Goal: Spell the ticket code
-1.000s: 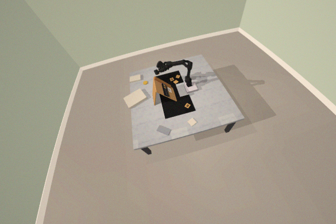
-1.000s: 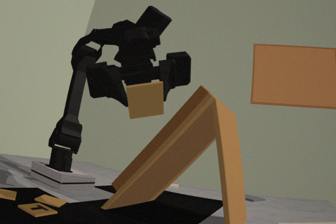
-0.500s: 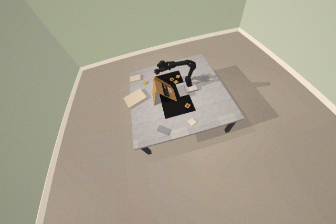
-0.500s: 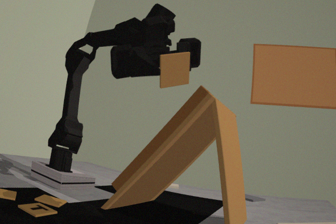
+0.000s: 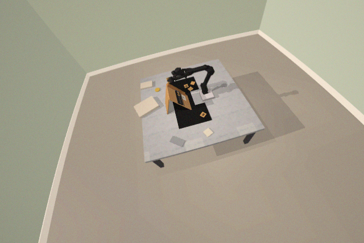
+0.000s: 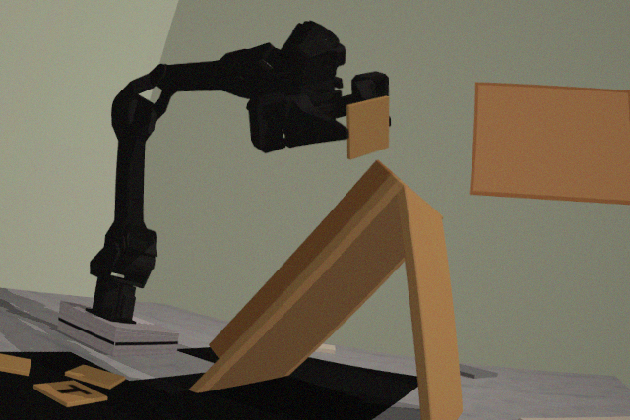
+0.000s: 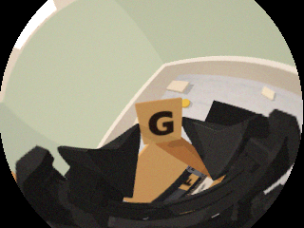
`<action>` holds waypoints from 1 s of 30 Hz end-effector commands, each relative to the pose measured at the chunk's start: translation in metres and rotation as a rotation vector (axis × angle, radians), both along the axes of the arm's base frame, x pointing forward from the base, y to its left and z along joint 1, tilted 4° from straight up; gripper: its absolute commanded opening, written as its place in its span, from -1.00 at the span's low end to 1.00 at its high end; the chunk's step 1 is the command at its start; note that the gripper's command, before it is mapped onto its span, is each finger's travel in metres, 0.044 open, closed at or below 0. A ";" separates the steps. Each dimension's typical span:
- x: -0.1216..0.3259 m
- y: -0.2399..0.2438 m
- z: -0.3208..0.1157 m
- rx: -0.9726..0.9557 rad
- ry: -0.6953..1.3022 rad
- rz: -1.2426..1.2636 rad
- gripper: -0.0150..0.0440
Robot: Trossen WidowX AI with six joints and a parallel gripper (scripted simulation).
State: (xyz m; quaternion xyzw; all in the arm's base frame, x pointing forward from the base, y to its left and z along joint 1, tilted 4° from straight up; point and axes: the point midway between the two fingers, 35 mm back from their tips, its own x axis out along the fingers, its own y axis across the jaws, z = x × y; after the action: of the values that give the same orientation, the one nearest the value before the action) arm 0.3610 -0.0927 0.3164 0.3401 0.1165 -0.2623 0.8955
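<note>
My gripper (image 5: 169, 79) (image 6: 368, 126) (image 7: 161, 123) is shut on the tile marked G (image 6: 369, 133) (image 7: 151, 135), held in the air just above the board's top edge at one side. The tilted wooden board (image 5: 172, 91) (image 6: 305, 314) (image 7: 151, 166) carries a dark rail (image 5: 180, 99) (image 7: 170, 191). A tile (image 7: 188, 181) that seems to read F sits in the rail. The pale ticket (image 5: 183, 97) is too small to read. A tile marked T (image 5: 186, 86) (image 6: 61, 390) and two others (image 5: 192, 82) (image 5: 190, 89) lie near the arm's side; another tile (image 5: 203, 114) lies across the board.
A black mat (image 5: 191, 121) lies under the board. A large cream block (image 5: 147, 106), a smaller one (image 5: 146, 85) (image 7: 179, 85) and a yellow disc (image 5: 157, 89) (image 7: 185, 103) stand behind it. A grey slab (image 5: 177, 140) and small cream piece (image 5: 208, 132) lie near one counter edge.
</note>
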 end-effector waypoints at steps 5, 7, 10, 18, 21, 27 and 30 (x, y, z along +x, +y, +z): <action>0.003 0.036 -0.003 0.046 -0.015 0.062 -0.49; 0.002 0.046 -0.006 0.073 -0.018 0.089 -0.49; 0.004 0.061 -0.011 0.078 -0.002 0.120 -0.49; 0.011 0.104 -0.023 0.051 0.052 0.201 -0.49; 0.012 0.121 -0.028 0.037 0.071 0.233 -0.49; 0.011 0.154 -0.038 0.000 0.109 0.297 -0.49; 0.009 0.171 -0.042 -0.022 0.126 0.329 -0.49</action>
State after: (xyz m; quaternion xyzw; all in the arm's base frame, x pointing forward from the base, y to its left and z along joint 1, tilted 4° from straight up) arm 0.3707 0.0646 0.2807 0.3052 0.2127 -0.1400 0.9176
